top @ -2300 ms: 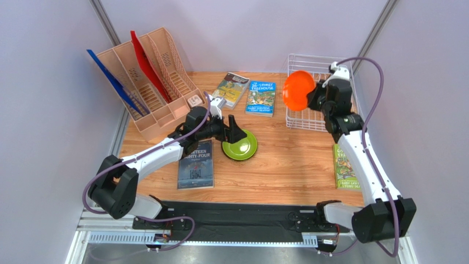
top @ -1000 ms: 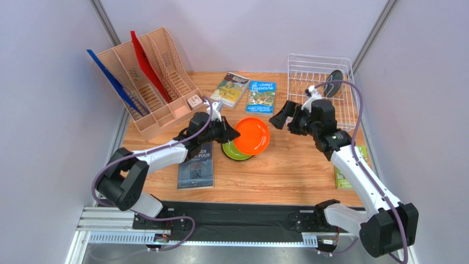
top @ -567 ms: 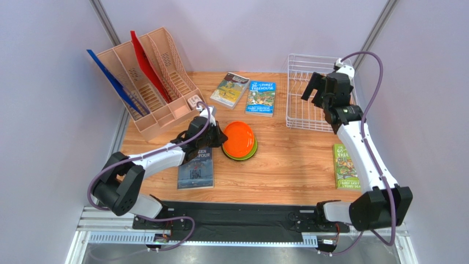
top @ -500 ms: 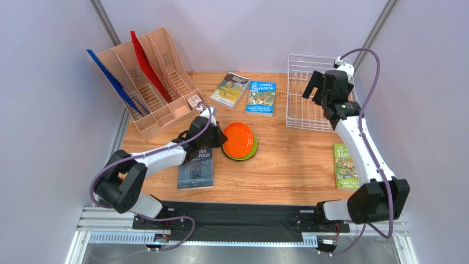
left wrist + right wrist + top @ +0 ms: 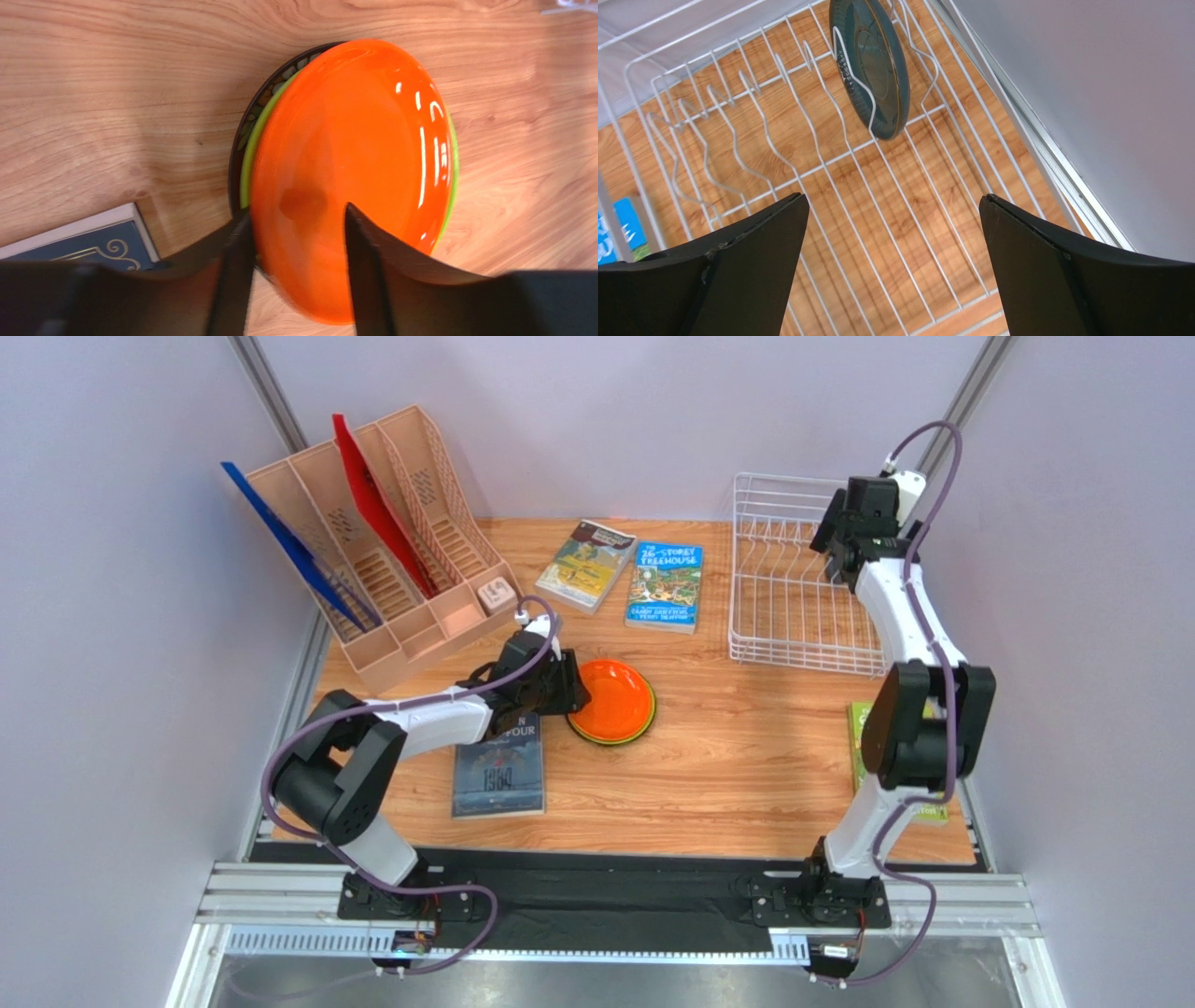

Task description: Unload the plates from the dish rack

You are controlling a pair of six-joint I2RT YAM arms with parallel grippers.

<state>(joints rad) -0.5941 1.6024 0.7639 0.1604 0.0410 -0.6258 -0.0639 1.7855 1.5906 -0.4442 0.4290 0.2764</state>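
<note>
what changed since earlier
The orange plate left the right gripper at the dish rack and now lies on the lime green plate, under the open left gripper. The right gripper swung back over the rack, empty. The grey-teal plate and books stayed.

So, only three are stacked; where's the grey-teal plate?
Right wrist view: the grey-teal plate stands on edge among the dish rack tines, ahead of the right pincer.
</note>
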